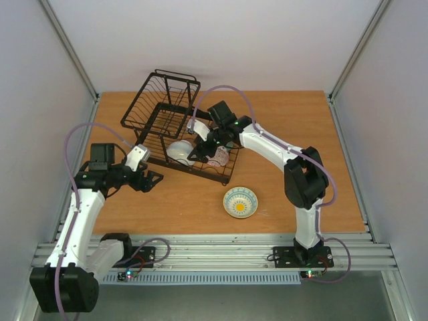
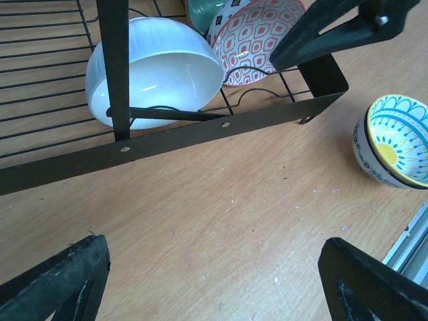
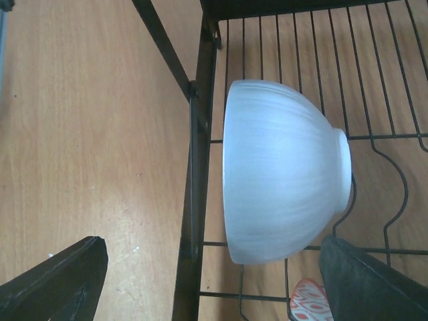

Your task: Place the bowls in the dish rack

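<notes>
Left gripper hangs open, empty, over the table by the dish rack. Your right gripper, jaws also apart, hovers at the cream-white bowl, tipped on its side so wavy wires prop it. Blue-patterned bowl sits outside the rack, unloaded.

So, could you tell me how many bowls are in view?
4: the white bowl, red-patterned bowl and green bowl in the dish rack; the blue-and-yellow bowl on the table beside it.
</notes>
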### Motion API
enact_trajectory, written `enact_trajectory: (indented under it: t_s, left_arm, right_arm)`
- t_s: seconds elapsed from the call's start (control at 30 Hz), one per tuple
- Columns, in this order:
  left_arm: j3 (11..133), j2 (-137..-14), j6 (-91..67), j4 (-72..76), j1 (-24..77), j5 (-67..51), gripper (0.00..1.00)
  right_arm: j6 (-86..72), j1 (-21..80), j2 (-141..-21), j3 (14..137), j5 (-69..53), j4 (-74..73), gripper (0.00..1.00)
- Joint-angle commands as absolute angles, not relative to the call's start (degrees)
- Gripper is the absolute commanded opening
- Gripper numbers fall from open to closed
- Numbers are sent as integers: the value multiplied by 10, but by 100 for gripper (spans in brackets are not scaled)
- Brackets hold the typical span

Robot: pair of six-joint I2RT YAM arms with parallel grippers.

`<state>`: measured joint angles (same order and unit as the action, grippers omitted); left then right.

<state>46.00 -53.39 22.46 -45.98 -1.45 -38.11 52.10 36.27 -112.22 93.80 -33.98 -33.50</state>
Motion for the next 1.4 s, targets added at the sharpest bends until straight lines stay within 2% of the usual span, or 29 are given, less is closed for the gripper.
enact_trajectory:
  t_s: [0.0, 0.4, 0.87, 1.37]
  left_arm:
    - [456, -538, 226, -438, -14, -386, 86]
    - [458, -542, 229, -443, -14, -386, 86]
    - [458, -546, 230, -442, -13, -387, 86]
    - [457, -553, 229, -441, -14, -382, 86]
  right_arm:
    - [544, 359, -1152, 995, -353, -370, 88]
    - [581, 359, -1273, 1162, -355, -468, 89]
    - [577, 359, -1232, 1046, -368, -389, 88]
    - [610, 359, -1286, 1127, -356, -419, 88]
